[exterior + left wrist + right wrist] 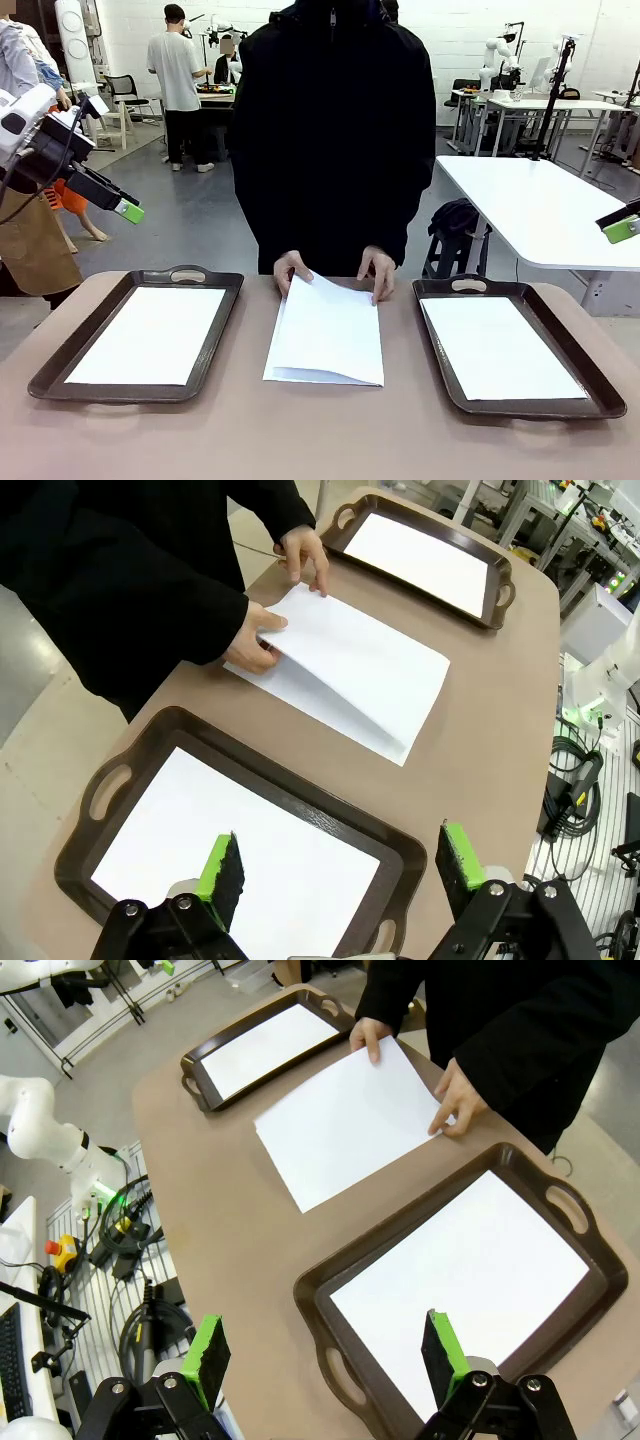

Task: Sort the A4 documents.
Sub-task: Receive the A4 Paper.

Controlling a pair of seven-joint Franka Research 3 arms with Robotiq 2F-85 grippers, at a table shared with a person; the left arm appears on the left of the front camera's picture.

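- The left gripper (340,862), black with green pads, hangs with its jaws spread wide and nothing between them. It is above the near end of the left tray.
- The right gripper (325,1348), of the same build, is likewise released and empty. It is above the near corner of the right tray.
- In the front view both grippers sit high at the picture's sides, well apart from the paper in the middle.
- The A4 documents (325,335), plain white rectangular sheets of thin paper, lie as a small loose pile on the bare middle of the table. They are between the two trays and touch neither.
- The pile's top sheet bows up slightly. A lower sheet's edge shows beneath it on the robot's side.
- A person in a black jacket stands at the far side. One hand (290,268) and the other hand (378,272) rest their fingertips on the pile's far edge.
- The left tray (88,335), dark brown and rectangular with cut-out handles, holds a flat white sheet (150,335) on its floor.
- The right tray (570,350), of the same kind, holds a second flat white sheet (500,350).
- The table (330,430) has a light brown top with rounded corners.
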